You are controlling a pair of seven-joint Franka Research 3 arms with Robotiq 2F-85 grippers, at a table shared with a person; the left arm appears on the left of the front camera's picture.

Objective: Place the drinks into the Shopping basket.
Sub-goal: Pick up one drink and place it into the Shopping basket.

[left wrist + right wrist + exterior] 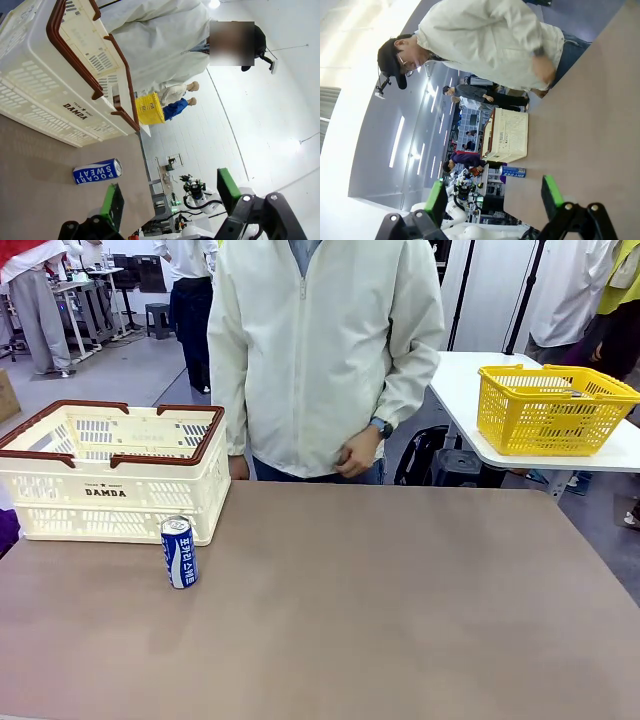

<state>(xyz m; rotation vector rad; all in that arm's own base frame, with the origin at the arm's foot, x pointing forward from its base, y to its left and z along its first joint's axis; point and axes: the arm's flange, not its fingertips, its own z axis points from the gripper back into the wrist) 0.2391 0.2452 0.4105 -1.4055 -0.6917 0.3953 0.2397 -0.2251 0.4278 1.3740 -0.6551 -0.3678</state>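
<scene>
Both left gripper (pixel 170 196) and right gripper (pixel 494 197) gape wide, empty.

The front view looks across the table (pixel 400 620) toward the person (pixel 320 350) at 12 o'clock. Both wrist views, rolled sideways, share with it the Shopping basket (pixel 40 90) and blue can (pixel 513 172), the left one nearer.

Can (pixel 179 552) stands just before Shopping basket (pixel 110 495) (left on table (pixel 400 610)).
</scene>
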